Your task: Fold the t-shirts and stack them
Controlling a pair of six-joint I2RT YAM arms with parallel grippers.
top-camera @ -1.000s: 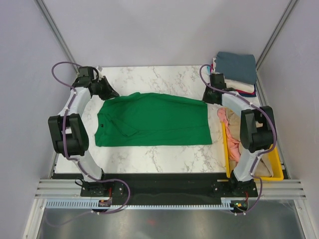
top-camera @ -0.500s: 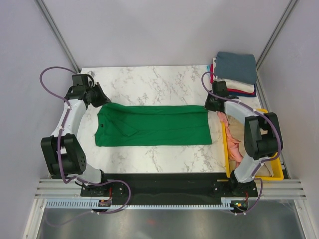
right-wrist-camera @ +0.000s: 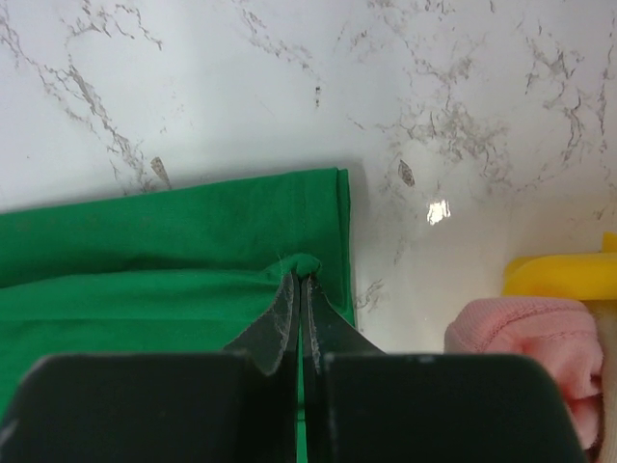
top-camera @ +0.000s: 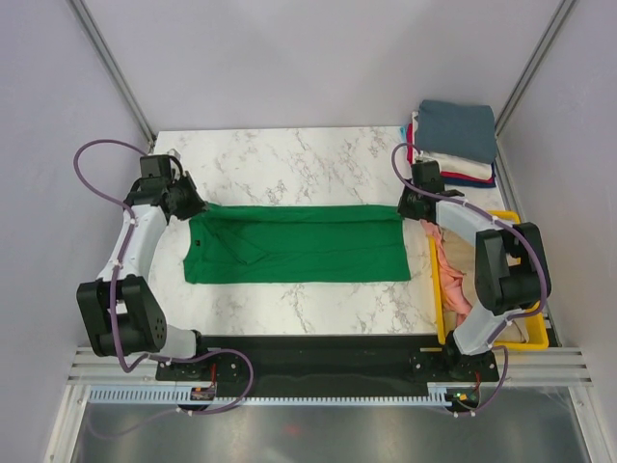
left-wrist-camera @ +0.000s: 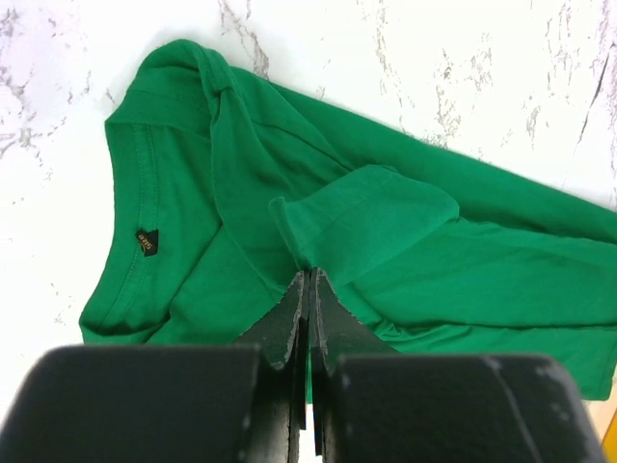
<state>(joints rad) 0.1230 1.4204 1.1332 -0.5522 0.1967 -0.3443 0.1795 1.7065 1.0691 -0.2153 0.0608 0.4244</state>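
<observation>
The bright green t-shirt (top-camera: 294, 243) lies across the middle of the marble table, its far edge folded toward me, collar at the left. My left gripper (top-camera: 193, 206) is shut on the shirt's far left corner; the left wrist view shows the jaws pinching a fold of green cloth (left-wrist-camera: 366, 217). My right gripper (top-camera: 404, 208) is shut on the far right corner, a small tuft of green fabric (right-wrist-camera: 307, 261) between the tips. A stack of folded t-shirts (top-camera: 458, 140), slate blue on top, sits at the back right.
A yellow plastic bin (top-camera: 532, 340) stands along the right edge, holding salmon pink (top-camera: 446, 260) and beige shirts; the pink one shows in the right wrist view (right-wrist-camera: 525, 338). Bare marble lies behind and in front of the green shirt.
Both grippers have drawn the shirt's far edge toward me, so the green shirt now lies as a narrower band. Both arms have pulled back from the far side.
</observation>
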